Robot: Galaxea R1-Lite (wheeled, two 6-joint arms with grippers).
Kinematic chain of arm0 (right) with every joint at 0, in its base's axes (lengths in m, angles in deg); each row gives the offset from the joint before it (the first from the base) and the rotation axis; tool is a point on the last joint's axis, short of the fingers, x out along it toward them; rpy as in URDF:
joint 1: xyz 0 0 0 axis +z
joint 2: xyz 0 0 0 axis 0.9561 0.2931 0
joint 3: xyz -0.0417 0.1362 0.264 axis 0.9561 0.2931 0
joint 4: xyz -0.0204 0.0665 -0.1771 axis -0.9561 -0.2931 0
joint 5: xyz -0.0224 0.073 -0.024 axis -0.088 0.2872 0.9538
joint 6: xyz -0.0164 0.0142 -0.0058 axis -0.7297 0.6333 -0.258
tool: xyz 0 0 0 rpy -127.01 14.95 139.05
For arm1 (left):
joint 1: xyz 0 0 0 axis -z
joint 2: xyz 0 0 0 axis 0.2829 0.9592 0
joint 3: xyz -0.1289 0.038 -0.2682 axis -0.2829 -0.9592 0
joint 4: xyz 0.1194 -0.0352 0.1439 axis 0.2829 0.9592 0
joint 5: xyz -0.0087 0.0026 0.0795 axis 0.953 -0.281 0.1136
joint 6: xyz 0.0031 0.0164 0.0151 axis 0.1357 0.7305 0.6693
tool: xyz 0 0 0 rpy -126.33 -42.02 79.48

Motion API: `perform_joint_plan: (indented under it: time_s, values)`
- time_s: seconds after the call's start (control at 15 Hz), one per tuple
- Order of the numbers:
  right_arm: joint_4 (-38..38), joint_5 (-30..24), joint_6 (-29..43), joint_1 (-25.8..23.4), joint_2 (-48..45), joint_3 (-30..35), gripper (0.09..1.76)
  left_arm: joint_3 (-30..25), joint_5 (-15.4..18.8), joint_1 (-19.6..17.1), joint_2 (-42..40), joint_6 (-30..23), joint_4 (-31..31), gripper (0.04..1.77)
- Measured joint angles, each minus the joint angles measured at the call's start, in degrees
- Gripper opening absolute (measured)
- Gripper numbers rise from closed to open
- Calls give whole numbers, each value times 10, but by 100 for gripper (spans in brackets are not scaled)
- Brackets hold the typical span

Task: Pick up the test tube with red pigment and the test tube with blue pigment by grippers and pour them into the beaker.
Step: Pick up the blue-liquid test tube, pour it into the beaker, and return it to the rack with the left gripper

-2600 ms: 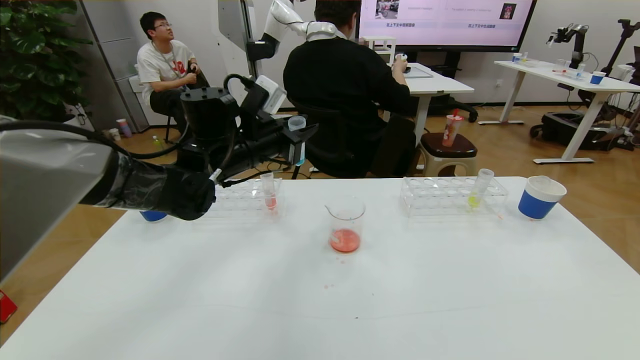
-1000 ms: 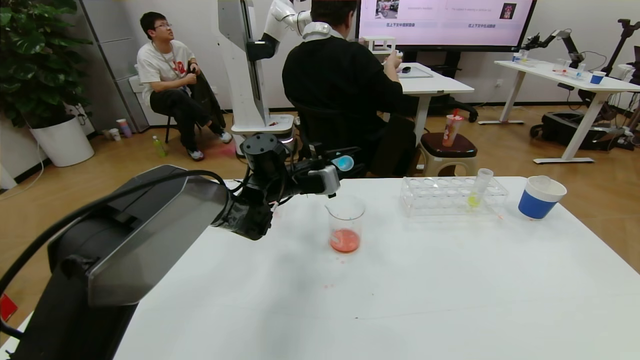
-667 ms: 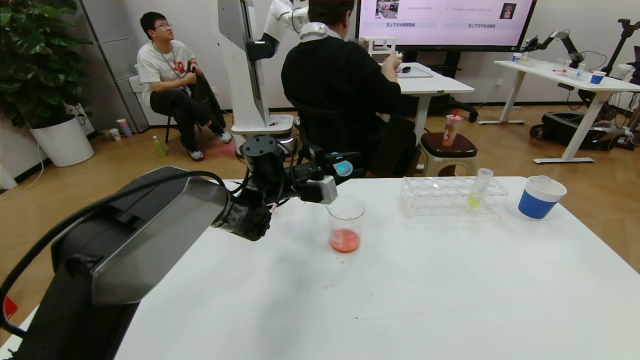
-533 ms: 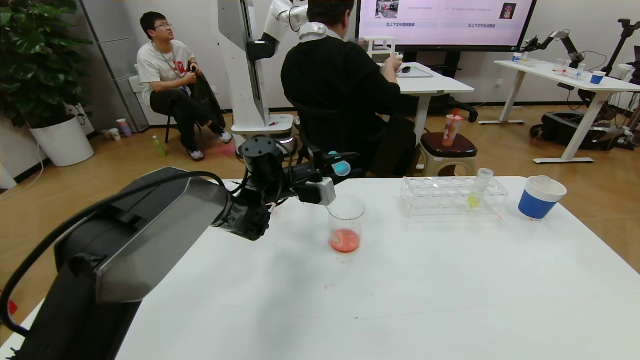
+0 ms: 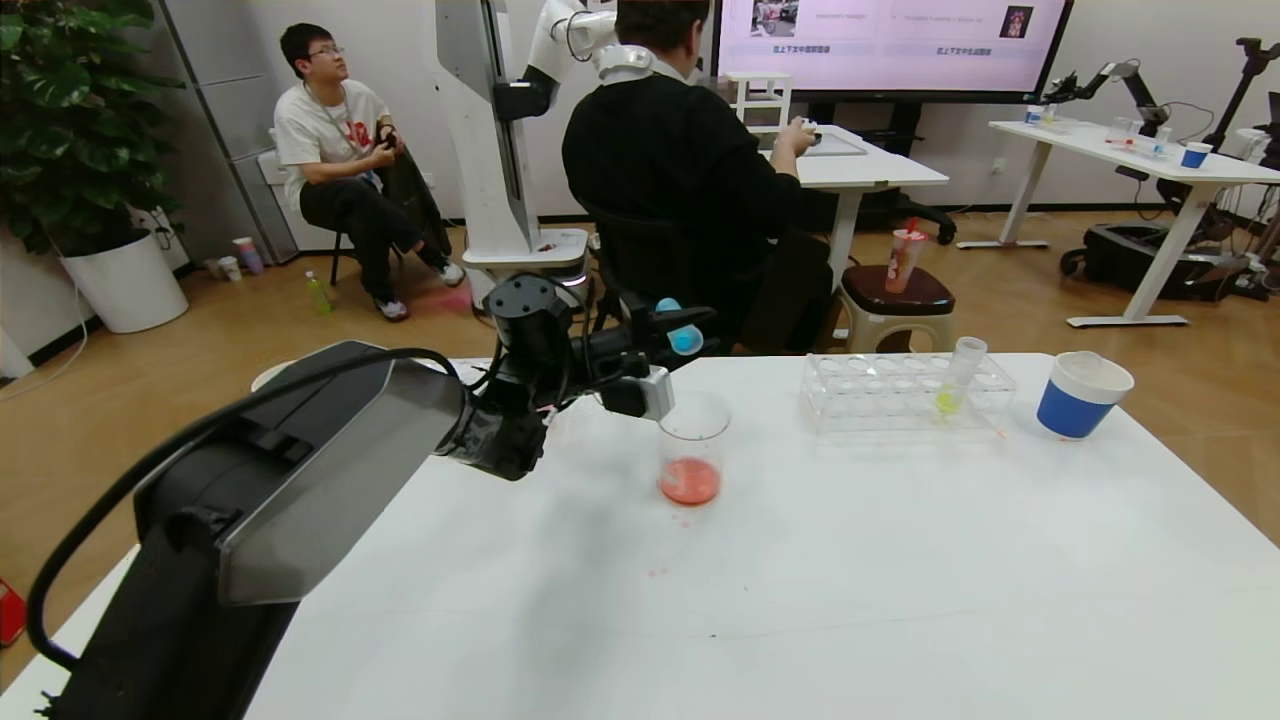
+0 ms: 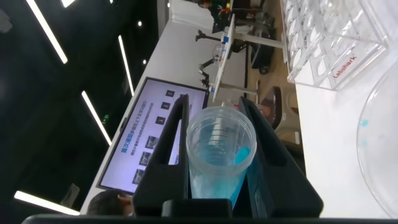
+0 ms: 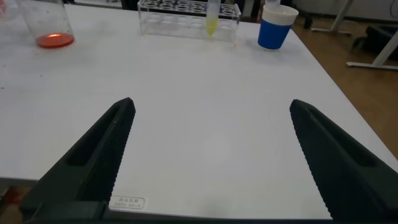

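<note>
My left gripper is shut on the test tube with blue pigment and holds it tipped over, just above the far rim of the beaker. The beaker holds orange-red liquid at its bottom. In the left wrist view the tube sits between the black fingers, its mouth open, with blue liquid along one side up to the rim. The beaker's rim is close beside it. No test tube with red pigment is in view. My right gripper is open and empty, low over the table's near part.
A clear rack at the back right holds a yellow-green tube. A blue-and-white paper cup stands right of the rack. My left arm hides the table's left side. People and desks are beyond the table.
My left arm has swung from the left rack over to the beaker with the blue tube. The tube has turned from upright to tipped over.
</note>
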Motion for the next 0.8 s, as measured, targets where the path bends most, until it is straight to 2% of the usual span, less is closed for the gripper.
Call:
perform_joint_plan:
  time_s: [0.8]
  values:
    - [0,0,0,0,0,0,174,17,17,2,12,60,-1,54]
